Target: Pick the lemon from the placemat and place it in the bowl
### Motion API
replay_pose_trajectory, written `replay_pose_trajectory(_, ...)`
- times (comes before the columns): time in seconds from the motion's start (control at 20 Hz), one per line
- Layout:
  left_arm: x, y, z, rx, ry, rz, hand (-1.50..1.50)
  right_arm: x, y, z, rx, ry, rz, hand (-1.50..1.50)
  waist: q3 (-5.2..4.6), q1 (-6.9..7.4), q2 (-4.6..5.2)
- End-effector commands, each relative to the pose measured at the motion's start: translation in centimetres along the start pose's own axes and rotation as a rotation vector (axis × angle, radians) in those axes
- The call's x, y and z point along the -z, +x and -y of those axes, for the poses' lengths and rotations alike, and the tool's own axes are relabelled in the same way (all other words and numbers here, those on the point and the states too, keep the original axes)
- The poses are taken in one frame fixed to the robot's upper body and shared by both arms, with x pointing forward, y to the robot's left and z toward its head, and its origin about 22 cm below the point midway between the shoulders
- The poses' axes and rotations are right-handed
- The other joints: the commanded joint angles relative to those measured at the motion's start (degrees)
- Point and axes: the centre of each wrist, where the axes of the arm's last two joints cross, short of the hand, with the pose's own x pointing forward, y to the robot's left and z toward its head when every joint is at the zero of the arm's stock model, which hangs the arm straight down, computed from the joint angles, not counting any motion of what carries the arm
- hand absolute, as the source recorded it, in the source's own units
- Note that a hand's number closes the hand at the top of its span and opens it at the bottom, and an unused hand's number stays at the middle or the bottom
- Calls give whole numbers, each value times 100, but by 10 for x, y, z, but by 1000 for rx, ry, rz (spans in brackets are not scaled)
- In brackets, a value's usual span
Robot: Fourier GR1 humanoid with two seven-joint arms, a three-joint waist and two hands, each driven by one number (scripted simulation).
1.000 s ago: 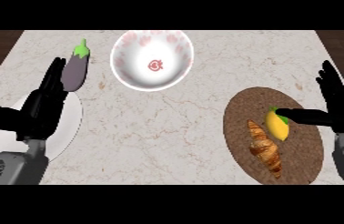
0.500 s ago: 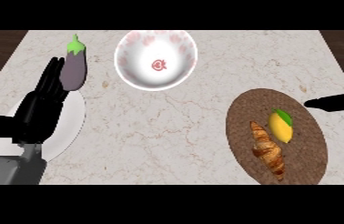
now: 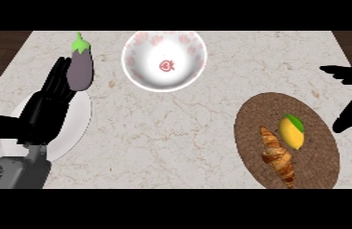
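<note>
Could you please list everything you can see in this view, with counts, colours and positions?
counter: one, beige marble, fills the view
bowl: one, white with a red pattern, top centre
eggplant: one, purple with a green stem, top left, left of the bowl
plate: one, white, left side, partly under the left hand
placemat: one, brown, round, lower right
lemon: one, yellow with a green tip, on the placemat
croissant: one, golden brown, on the placemat, left of the lemon
left hand: one, black, open, resting over the plate
right hand: one, black, open, right edge, apart from the lemon
forearm: one showing, grey, lower left
</note>
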Motion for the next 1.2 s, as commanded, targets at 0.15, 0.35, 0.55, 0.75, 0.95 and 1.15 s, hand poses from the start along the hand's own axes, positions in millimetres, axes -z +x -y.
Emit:
replay_pose_trajectory(0.15, -12, -4, -8, -3, 26, -20, 0, 8, 81, 13, -76, 168, -53, -150, 20, -136, -33)
replay_pose_trajectory(0.35, -29, -7, -16, -7, 39, -16, 0, 9, 75, 9, -38, 160, -52, -150, 24, -218, -47)
replay_pose_trajectory(0.55, -11, -5, -8, 5, 58, -12, 0, 4, 70, 11, -6, 173, -43, -150, 23, -276, -47)
replay_pose_trajectory(0.75, -16, -4, -24, 4, 64, 3, 0, 1, 65, -27, -19, 183, -65, -150, 21, -322, -61)
replay_pose_trajectory(0.95, -18, -2, -24, -9, 55, 0, 0, -16, 51, -48, -50, 95, -45, -150, 22, -359, -72)
replay_pose_trajectory(1.15, -14, -9, -18, 1, 49, 10, 0, -6, 59, -69, -30, 42, -1, -150, 23, -301, -50)
